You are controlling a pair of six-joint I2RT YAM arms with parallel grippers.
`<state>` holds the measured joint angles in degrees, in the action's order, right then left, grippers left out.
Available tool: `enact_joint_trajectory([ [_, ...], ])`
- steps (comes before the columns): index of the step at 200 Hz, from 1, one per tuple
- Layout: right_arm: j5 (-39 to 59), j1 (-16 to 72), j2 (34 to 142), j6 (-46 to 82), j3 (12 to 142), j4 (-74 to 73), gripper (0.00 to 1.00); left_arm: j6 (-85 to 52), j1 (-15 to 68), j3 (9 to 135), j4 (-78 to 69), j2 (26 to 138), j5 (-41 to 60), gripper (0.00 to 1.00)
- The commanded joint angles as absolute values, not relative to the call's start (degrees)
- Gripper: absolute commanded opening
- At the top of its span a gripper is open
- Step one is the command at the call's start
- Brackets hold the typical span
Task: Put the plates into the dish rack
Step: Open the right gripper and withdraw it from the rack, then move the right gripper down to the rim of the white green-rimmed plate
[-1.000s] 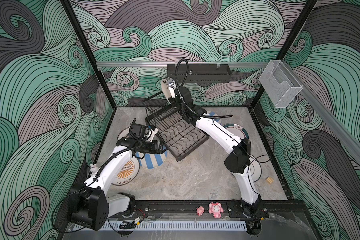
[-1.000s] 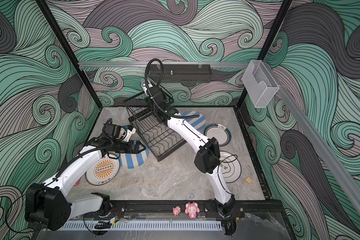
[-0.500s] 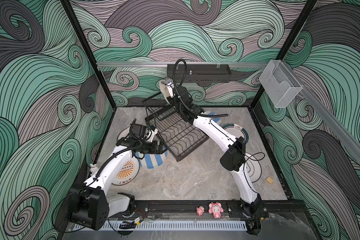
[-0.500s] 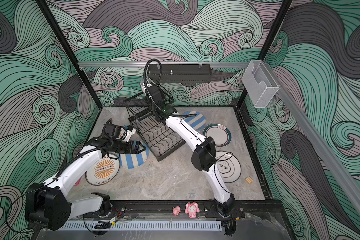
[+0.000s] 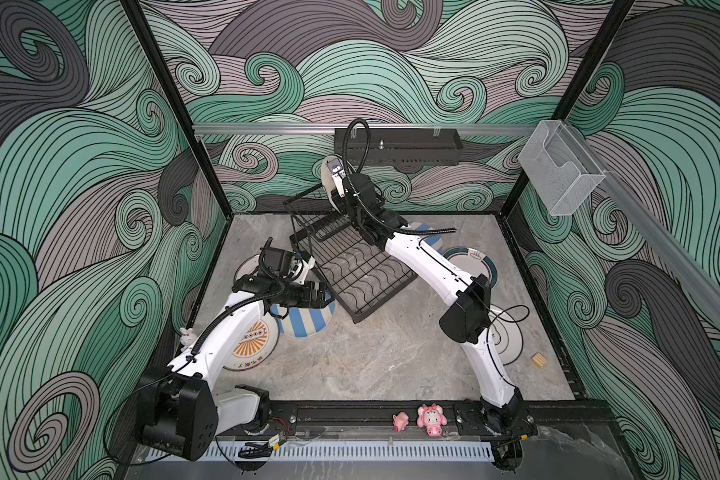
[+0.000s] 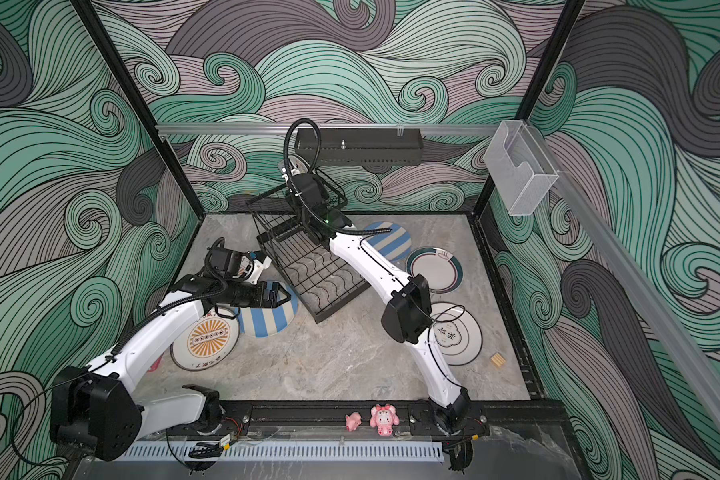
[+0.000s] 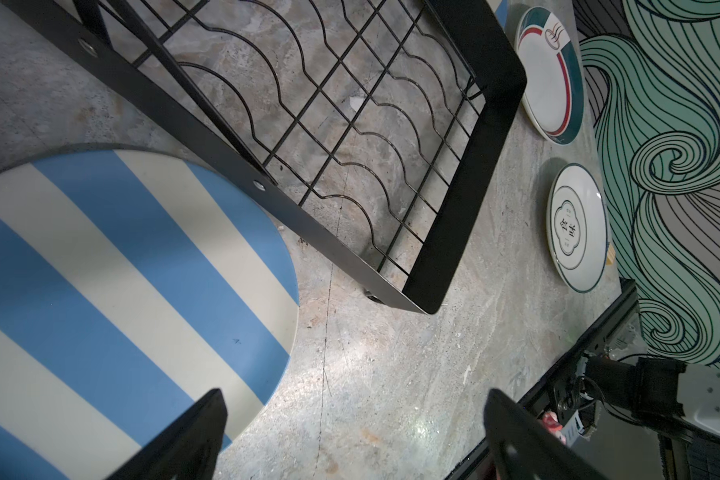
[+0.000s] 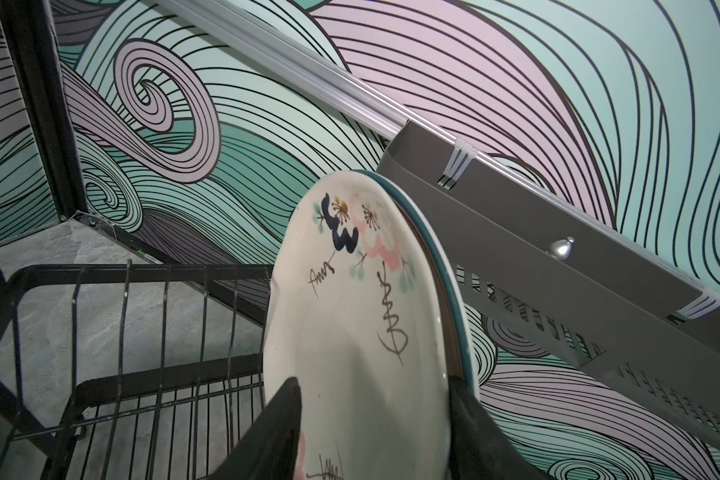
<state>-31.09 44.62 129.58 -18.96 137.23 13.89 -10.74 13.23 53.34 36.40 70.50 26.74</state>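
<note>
The right jaws, released, straddle a round cream ceramic plate with drawings (image 8: 350, 311) standing upright in the black wire dish rack (image 8: 142, 270). The left jaws gape empty above a blue-and-cream striped plate (image 7: 121, 270) on the marbled counter (image 7: 391, 374).

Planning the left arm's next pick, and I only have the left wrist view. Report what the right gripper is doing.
Observer: The right gripper straddles an upright cream plate with drawings in the upper tier of the dish rack, jaws parted.
Operator: Say what else is loaded.
Observer: A teal-rimmed plate stands right behind it.
Operator: Name a plate I can't see.
Observer: An orange-sunburst plate lies flat, partly under the left arm.
</note>
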Motion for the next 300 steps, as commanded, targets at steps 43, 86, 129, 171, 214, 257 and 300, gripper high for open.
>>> enact_joint_trajectory([
  [43, -31.02, 45.35, 118.18, -16.08, 135.48, 20.3, 0.68, -10.27, 12.61, 55.11, 37.39, 68.4, 25.79, 0.99],
  [86, -28.68, 45.29, 108.02, -12.26, 125.68, 26.46, 0.73, -10.79, 12.53, 55.37, 37.33, 67.0, 25.66, 0.99],
  [129, -26.99, 44.76, 93.3, -6.07, 107.06, 31.79, 0.75, -12.01, 12.54, 55.88, 34.99, 63.78, 27.74, 0.98],
  [171, -24.99, 42.66, 76.21, 2.37, 85.94, 33.67, 0.79, -14.03, 12.51, 54.11, 32.44, 61.38, 28.34, 0.98],
  [214, -24.46, 41.2, 62.89, 10.24, 65.83, 38.5, 0.8, -17.53, 12.52, 51.11, 30.86, 59.95, 27.04, 0.99],
  [257, -25.74, 39.89, 53.33, 21.49, 50.0, 42.65, 0.82, -20.5, 12.63, 47.95, 28.92, 58.39, 26.69, 0.98],
  [300, -26.02, 37.2, 50.51, 31.62, 41.75, 44.69, 0.9, -23.79, 13.66, 44.74, 27.86, 57.02, 28.02, 0.99],
])
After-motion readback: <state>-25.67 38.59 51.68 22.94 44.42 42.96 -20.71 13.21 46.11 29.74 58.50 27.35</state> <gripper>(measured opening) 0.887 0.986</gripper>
